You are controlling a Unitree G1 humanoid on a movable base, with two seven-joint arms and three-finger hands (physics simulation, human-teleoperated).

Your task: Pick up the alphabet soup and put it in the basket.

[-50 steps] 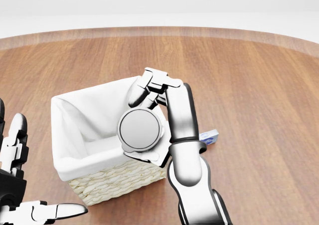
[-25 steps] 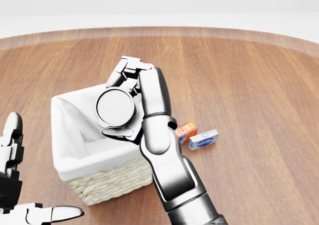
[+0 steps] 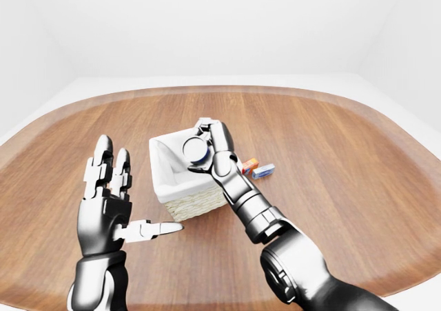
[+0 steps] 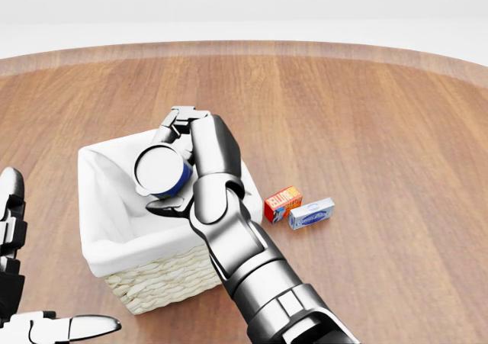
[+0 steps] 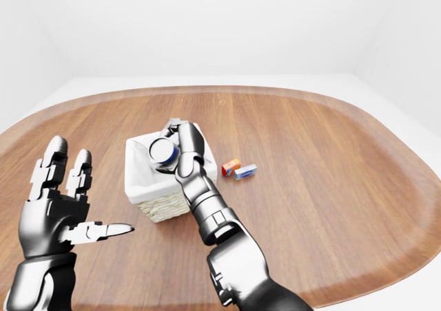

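Observation:
My right hand (image 4: 177, 157) is shut on the alphabet soup can (image 4: 161, 172), a can with a grey lid and a blue side. It holds the can tilted over the open top of the wicker basket (image 4: 169, 277) with its white cloth lining (image 4: 114, 222). The can hangs above the basket's middle in the head view. My left hand (image 3: 110, 201) is open and empty, fingers spread, to the left of the basket and apart from it.
A small red-orange box (image 4: 282, 203) and a small blue-and-white box (image 4: 310, 213) lie on the wooden table (image 4: 381, 130) just right of the basket. The table's rounded edge runs along the top of the head view.
My right hand has carried the can leftwards and further over the basket's opening. The forearm has swung left, uncovering the two small boxes. My left hand has moved left in the head view.

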